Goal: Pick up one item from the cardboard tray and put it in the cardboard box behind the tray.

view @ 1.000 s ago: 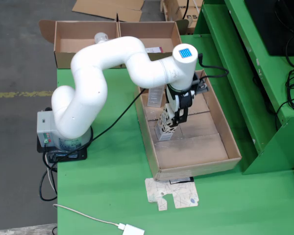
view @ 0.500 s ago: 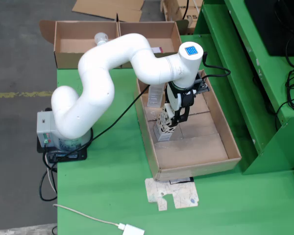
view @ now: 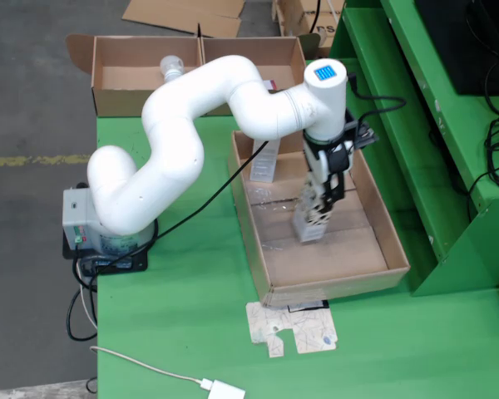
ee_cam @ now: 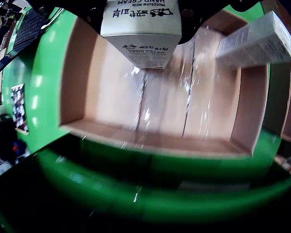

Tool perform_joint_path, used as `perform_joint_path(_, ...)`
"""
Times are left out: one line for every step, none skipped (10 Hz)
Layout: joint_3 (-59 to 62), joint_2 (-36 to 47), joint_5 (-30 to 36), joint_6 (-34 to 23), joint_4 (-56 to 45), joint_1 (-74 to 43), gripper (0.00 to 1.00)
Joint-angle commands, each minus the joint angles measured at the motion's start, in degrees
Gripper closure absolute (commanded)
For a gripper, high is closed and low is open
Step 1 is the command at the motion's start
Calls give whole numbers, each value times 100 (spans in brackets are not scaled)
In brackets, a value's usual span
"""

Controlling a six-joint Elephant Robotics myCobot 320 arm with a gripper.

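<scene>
In the fixed view my gripper [view: 318, 209] points down inside the long cardboard tray [view: 395, 249] and is shut on a white hand cream box [view: 309, 224], holding it upright just over the tray floor. The wrist view shows that box [ee_cam: 140, 34] clamped between the dark fingers [ee_cam: 193, 18], with the tray floor [ee_cam: 111, 92] below. A second white box [view: 264, 163] leans in the tray's far left corner; it shows at the upper right of the wrist view [ee_cam: 259, 41]. The open cardboard box [view: 125, 98] stands behind the tray.
The cardboard box holds a white bottle-like item [view: 171, 66] and a small red-and-white item [view: 269, 85]. A green frame [view: 407, 125] rises right of the tray. A flat card cut-out [view: 291, 328] lies in front of the tray. A white cable and plug [view: 220, 389] lie at the table's front.
</scene>
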Motion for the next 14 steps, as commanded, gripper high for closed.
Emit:
perform_joint_path(2469,55,-645,-103,1917,218,100)
perform_joint_path(2469,44,-843,-143,2159,284,100)
perform_joint_path(2469,45,-1005,-174,2312,344,100)
perform_joint_path(2469,45,-1005,-174,2312,344,100)
perform_joint_path(2469,-62,-1424,-327,2798,453,100)
perform_joint_path(2469,-397,-2589,-851,3905,685,100)
perform_joint_path(2469,-410,-2886,-985,4114,781,100)
perform_joint_path(2469,-314,-2894,-1019,4119,844,100)
perform_joint_path(2469,-383,-2891,-1016,4116,929,100)
perform_joint_path(2469,-233,-2550,-836,3786,997,100)
perform_joint_path(2469,-87,-2150,-607,3358,982,100)
perform_joint_path(2469,72,-1760,-412,2913,992,100)
perform_joint_path(2469,72,-1760,-412,2913,992,100)
perform_joint_path(2469,162,-1507,-269,2620,1069,100)
